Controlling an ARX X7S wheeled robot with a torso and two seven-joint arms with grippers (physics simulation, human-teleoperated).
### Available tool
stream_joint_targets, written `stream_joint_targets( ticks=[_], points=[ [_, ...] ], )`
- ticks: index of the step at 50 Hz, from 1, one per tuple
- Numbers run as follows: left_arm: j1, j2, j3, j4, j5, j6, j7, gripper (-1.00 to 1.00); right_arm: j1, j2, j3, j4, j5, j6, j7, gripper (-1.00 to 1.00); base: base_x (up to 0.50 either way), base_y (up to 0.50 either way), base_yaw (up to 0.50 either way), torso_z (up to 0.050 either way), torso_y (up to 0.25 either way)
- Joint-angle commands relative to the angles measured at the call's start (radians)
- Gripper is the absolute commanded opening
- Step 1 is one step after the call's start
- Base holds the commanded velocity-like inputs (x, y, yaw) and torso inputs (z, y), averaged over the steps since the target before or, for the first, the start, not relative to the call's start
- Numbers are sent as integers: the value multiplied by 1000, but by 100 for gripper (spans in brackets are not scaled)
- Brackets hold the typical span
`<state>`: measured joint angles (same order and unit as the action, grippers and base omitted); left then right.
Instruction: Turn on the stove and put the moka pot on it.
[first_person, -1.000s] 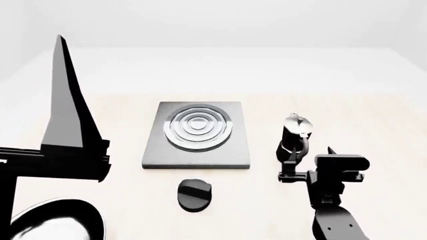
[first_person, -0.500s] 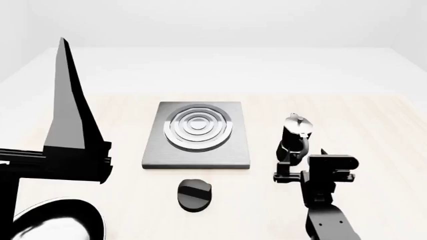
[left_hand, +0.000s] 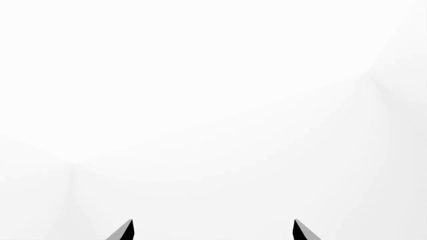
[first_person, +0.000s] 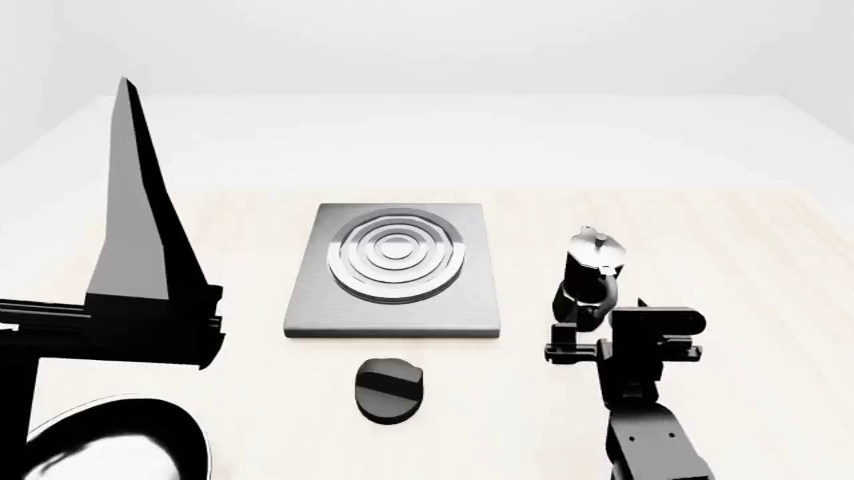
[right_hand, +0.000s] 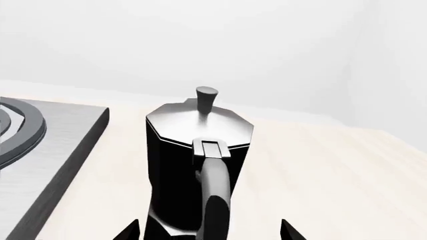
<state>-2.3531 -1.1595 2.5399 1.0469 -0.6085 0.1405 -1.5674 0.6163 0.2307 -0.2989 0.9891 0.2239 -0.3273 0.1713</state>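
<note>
Left gripper (left_hand: 212, 231): raised high at the left, pointed at blank white background; its two fingertips stood well apart, released and holding nothing.
Stove (first_person: 392, 268): flat on the table (first_person: 747, 260), rings bare, nothing resting on it.
Knob (first_person: 390, 388): just in front of the stove plate; whether it had been turned could not be told.
Moka pot (first_person: 591, 275): upright on the table, right of the stove and apart from it, lid closed; contents hidden.
Right gripper (right_hand: 209, 233): fingertips spread either side of the pot's handle (right_hand: 213, 187), not clamped.
Step in hand: apparently lining up a grasp on the handle.
Next move: probably calls for closing on the handle, then lifting the pot leftward onto the rings.
</note>
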Motion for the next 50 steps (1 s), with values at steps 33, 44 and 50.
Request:
stream_joint_targets(
  ticks=[33,44,50],
  points=[
    [5,-8,11,0,14,16,-1,100,-1,64,-43,-458,-39,225,94,-100,0,0,0,0,0],
    [10,-8,4,0,10,14,0,100,81,49,-54,-470,-47,265,93,-100,0,0,0,0,1],
    [22,-13,2,0,17,14,-1,100,210,20,-47,-359,-29,264,55,-100,0,0,0,0,0]
  ],
)
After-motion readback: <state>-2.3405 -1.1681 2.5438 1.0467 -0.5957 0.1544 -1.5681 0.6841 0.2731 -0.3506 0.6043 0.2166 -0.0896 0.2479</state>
